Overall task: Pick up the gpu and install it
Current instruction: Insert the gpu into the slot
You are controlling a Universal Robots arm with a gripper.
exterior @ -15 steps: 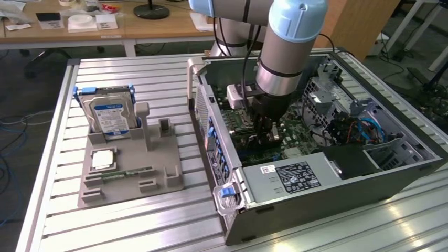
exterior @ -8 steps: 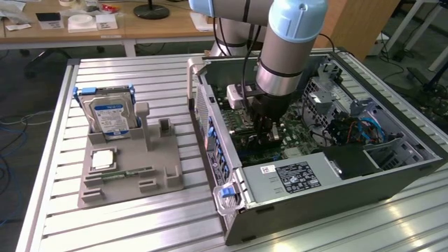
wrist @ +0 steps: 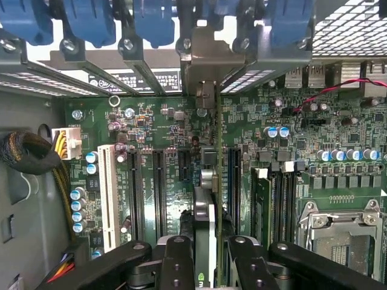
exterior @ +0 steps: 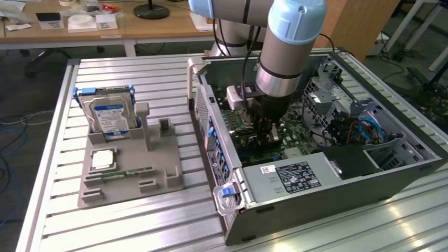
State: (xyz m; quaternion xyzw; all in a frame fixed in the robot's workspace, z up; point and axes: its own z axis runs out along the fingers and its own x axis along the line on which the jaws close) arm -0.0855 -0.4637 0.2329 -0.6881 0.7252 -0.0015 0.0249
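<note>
- Pincer (wrist: 204,254) is pinching the gpu (wrist: 204,211) edge-on, one black finger (wrist: 176,266) on each face of the card, with the card's thin edge running straight ahead between them toward the motherboard (wrist: 169,127).
- In the exterior view the pincer (exterior: 268,137) is sunk deep inside the open computer case (exterior: 392,173), which lies on its side on the slatted bench (exterior: 126,220); the gpu hangs directly under it, close over the board.
- Judged from the wrist view, the card lies along the same direction as the long expansion slots (wrist: 159,181), between the black slots on one side and the long slot (wrist: 232,181) on the other. Whether its edge connector has entered a slot cannot be told.
- Doing this step well calls, I think, for keeping the card square to the board, so that the connector meets its slot along its whole length rather than at one corner.
- Just ahead of the pincer, the card's silver bracket (wrist: 208,90) appears to meet the row of rear slot openings under the blue retention clips (wrist: 151,21); it ought to slide into its own opening, not catch on a divider.
- Beside the pincer stand the RAM slots (wrist: 275,199) and the CPU socket (wrist: 341,232); the fingers look to pass close to them, so sideways drift is a risk.
- Well away from the pincer, outside the case, a grey parts holder (exterior: 129,173) carries a hard drive (exterior: 108,118) with a blue label and a memory strip (exterior: 126,173).
</note>
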